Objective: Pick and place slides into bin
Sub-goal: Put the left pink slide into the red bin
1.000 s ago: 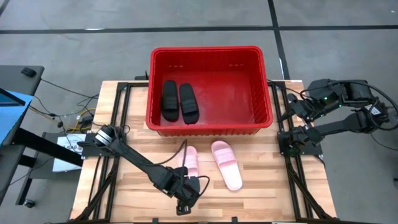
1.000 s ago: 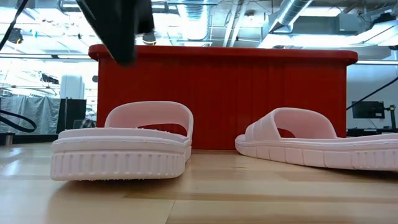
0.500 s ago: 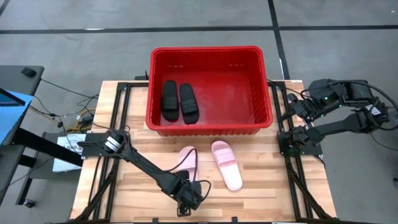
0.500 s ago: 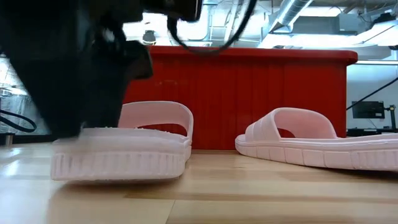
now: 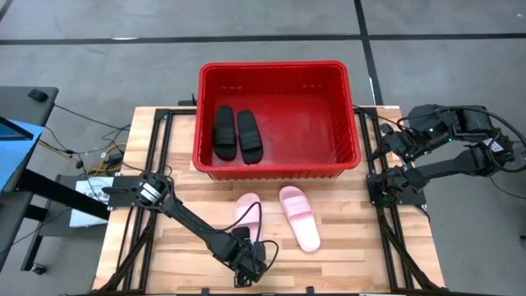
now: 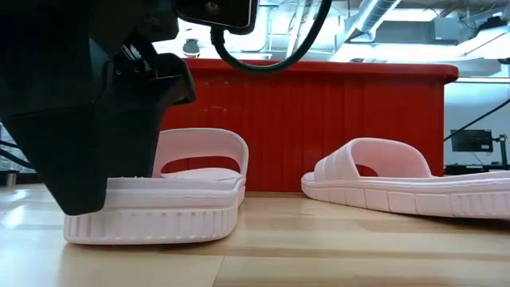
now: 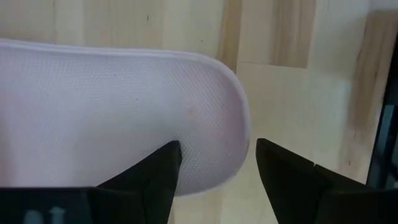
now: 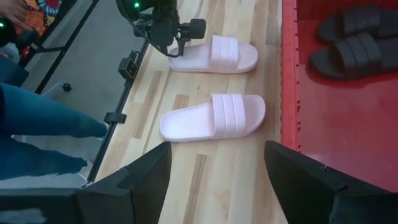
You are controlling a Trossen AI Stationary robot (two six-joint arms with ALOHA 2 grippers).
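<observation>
Two black slides (image 5: 237, 133) lie side by side on the floor of the red bin (image 5: 278, 67) at the table's far middle. Two light pink slides lie flat on the table in front of it, the left one (image 5: 248, 210) and the right one (image 5: 299, 218). My left gripper (image 7: 214, 165) is open and low over the left pink slide's near heel end (image 6: 151, 207), which it straddles. My right gripper (image 8: 214, 186) is open and empty, parked at the table's right edge (image 5: 393, 146). My left gripper comes from above, pointing down, at the left pink slide's heel end (image 7: 205, 134). One finger (image 7: 163, 163) stands on the footbed and the other (image 7: 280, 171) stands outside the end rim, over the table. The slide lies flat on its sole.
The right pink slide lies a little to the right of the left one, with bare wood (image 5: 362, 238) beyond it. Black frame rails (image 5: 156, 164) run along both sides of the table. A person's legs (image 8: 43, 124) show beside the table in the right wrist view.
My left gripper has come down onto the heel end of the left pink slide and stays open. In the last half second the slide's near end has been pressed down a little.
</observation>
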